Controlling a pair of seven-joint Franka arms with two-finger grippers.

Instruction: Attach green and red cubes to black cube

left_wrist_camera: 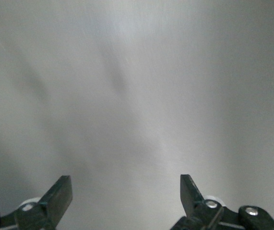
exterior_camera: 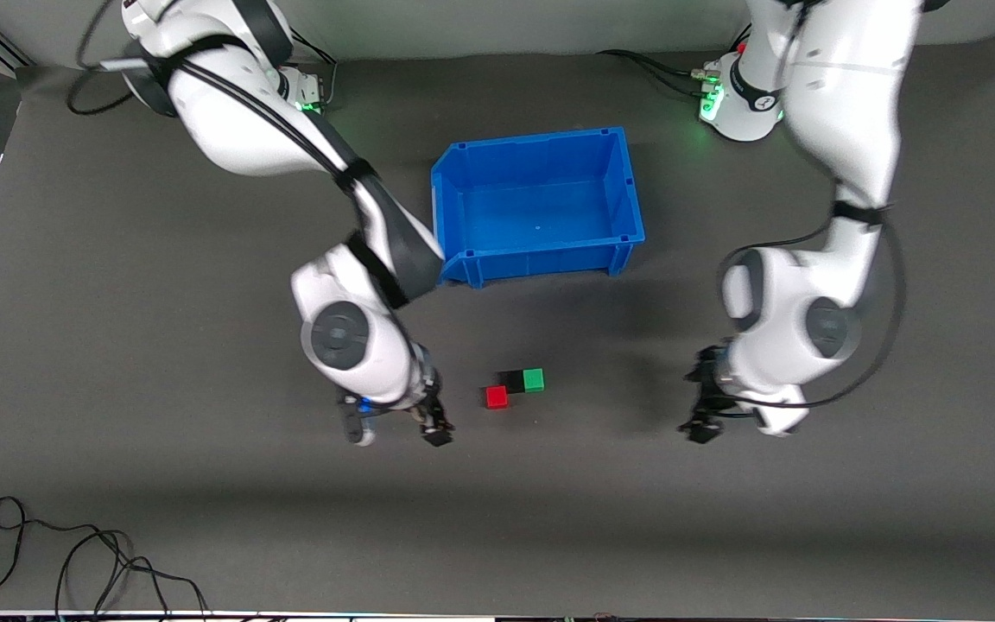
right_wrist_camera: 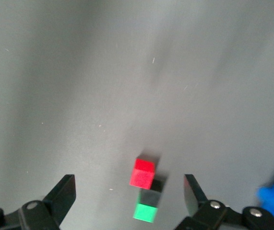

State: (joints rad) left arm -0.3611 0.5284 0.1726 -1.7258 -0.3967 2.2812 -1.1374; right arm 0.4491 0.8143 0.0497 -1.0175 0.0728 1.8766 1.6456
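The black cube (exterior_camera: pixel 511 379) lies on the grey mat, nearer to the front camera than the blue bin. The green cube (exterior_camera: pixel 534 380) sits flush against it on the side toward the left arm's end. The red cube (exterior_camera: pixel 497 396) sits at the black cube's nearer corner, offset toward the right arm's end. My right gripper (exterior_camera: pixel 398 430) is open and empty, high over the mat beside the red cube. Its wrist view shows the red cube (right_wrist_camera: pixel 143 173), black cube (right_wrist_camera: pixel 150 195) and green cube (right_wrist_camera: pixel 145 212) in a row ahead of the gripper (right_wrist_camera: pixel 128 187). My left gripper (exterior_camera: pixel 703 404) is open and empty, away from the cubes toward the left arm's end; its wrist view (left_wrist_camera: pixel 126 187) shows only mat.
A blue bin (exterior_camera: pixel 463 173) stands empty, farther from the front camera than the cubes, between the two arms. Loose black cables (exterior_camera: pixel 83 561) lie at the mat's near edge toward the right arm's end.
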